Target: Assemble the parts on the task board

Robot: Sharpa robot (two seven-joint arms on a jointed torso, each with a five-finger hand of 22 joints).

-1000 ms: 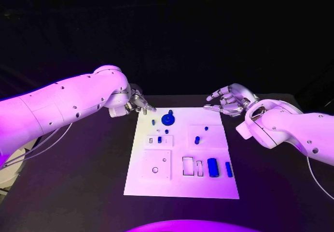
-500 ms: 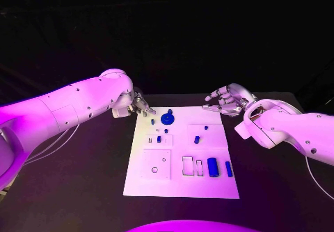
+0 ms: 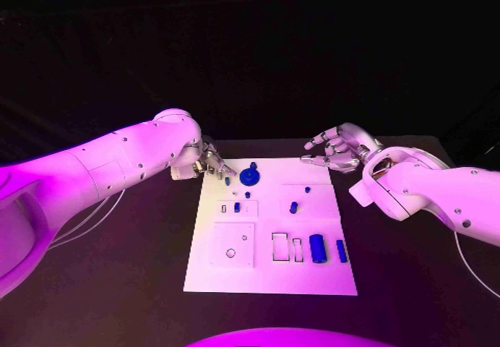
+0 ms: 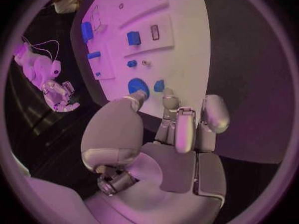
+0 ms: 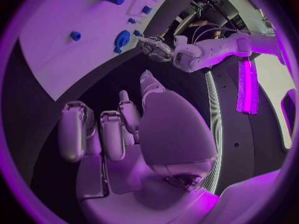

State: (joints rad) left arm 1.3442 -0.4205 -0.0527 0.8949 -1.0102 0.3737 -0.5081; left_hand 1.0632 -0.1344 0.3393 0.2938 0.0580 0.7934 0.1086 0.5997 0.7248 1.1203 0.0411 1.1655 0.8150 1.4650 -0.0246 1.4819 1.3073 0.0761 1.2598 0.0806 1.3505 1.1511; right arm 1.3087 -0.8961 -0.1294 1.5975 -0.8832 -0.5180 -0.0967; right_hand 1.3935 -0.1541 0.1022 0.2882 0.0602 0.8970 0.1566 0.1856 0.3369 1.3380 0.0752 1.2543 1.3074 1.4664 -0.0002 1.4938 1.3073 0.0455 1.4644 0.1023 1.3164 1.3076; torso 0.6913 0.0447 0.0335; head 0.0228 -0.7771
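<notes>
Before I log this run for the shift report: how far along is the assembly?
Early, by the look of it. Some blue parts already stand in the task board, such as the blue disc. The left hand hovers at the board's far left corner, holding nothing; the right hand waits, open, beyond the far right corner. Rectangular slots remain unfilled.

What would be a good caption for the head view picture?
Both hands, left and right, hover empty at the far end of the white task board dotted with blue parts.
</notes>
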